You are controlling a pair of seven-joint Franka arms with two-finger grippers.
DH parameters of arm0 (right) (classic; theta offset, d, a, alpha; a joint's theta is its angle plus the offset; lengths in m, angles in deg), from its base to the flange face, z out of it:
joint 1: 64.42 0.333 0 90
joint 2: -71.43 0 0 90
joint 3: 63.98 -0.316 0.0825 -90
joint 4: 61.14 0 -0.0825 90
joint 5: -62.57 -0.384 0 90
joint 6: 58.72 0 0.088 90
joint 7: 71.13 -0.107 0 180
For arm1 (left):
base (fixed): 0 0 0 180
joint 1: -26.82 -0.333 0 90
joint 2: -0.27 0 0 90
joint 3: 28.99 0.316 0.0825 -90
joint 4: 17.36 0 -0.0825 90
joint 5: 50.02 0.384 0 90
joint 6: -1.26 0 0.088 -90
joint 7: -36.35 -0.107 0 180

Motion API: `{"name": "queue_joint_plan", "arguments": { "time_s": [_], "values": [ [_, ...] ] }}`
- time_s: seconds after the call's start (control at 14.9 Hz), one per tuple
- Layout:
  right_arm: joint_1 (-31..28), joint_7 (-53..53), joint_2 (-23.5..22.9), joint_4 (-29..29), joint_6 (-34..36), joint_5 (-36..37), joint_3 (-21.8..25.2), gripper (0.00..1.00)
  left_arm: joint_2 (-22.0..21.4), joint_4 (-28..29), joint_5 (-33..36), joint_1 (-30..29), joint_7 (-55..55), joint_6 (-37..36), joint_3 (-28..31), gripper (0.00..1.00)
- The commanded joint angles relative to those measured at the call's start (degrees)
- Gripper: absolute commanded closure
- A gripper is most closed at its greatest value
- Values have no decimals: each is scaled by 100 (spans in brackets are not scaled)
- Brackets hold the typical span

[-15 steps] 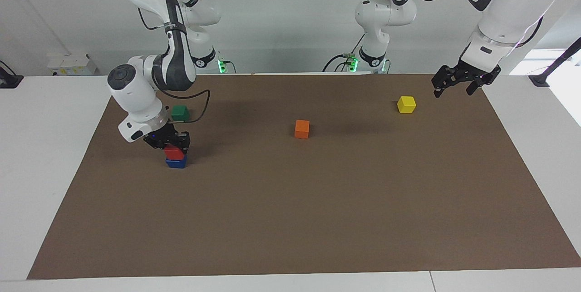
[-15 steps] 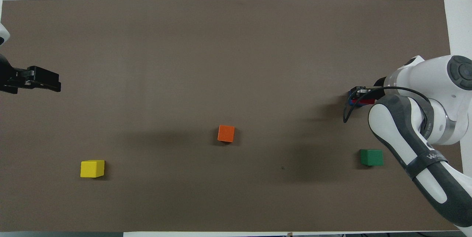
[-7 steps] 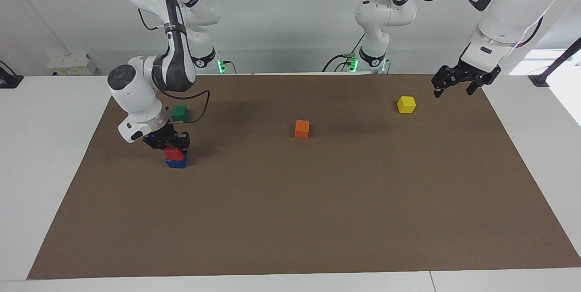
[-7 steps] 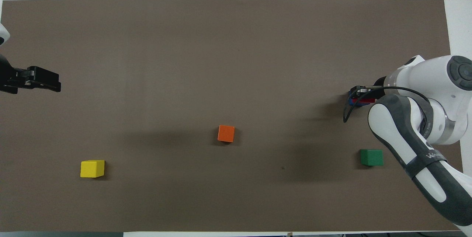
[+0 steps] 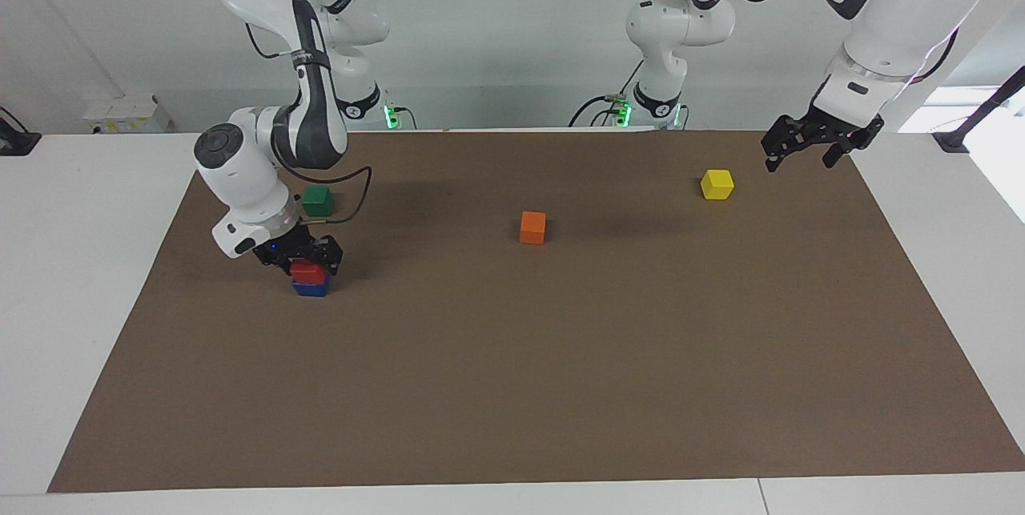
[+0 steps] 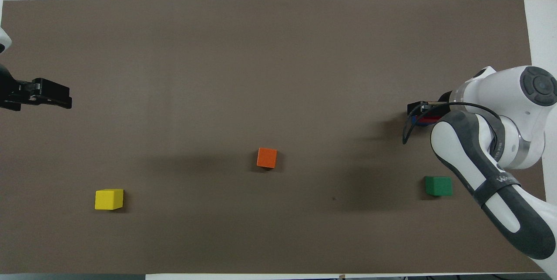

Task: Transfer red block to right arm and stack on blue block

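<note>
The red block (image 5: 308, 270) sits on top of the blue block (image 5: 311, 288) on the brown mat (image 5: 512, 387), toward the right arm's end. My right gripper (image 5: 301, 257), showing a small blue light, is just over the red block with its fingers spread at the block's upper sides. In the overhead view the right gripper (image 6: 424, 108) covers most of the red block (image 6: 428, 119) and the blue block (image 6: 414, 119). My left gripper (image 5: 801, 162) hangs open and empty over the mat's edge at the left arm's end; it also shows in the overhead view (image 6: 67, 97).
A green cube (image 5: 317, 199) lies nearer to the robots than the stack. An orange cube (image 5: 532, 227) lies mid-mat. A yellow cube (image 5: 717, 184) lies toward the left arm's end, beside the left gripper. A black cable (image 5: 356, 195) loops from the right wrist.
The right gripper has spread its fingers, so more of the red block shows on the blue block. The left arm has not moved.
</note>
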Motion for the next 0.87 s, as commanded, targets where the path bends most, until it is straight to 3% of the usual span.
{"name": "queue_joint_plan", "arguments": {
  "time_s": [0.0,0.27,0.67,0.8],
  "values": [
    [-92,178,2,189,162,-153,-58,0,-75,46,-69,13,4,-80,42,0],
    [-57,213,125,1076,1400,-101,-49,0,-75,46,-69,13,4,-80,42,0],
    [-83,1231,704,1640,1902,242,-40,0,-75,46,-69,13,4,-80,33,0],
    [-92,1303,820,1920,2436,260,-40,0,-75,46,-69,13,4,-80,42,0]
  ]
}}
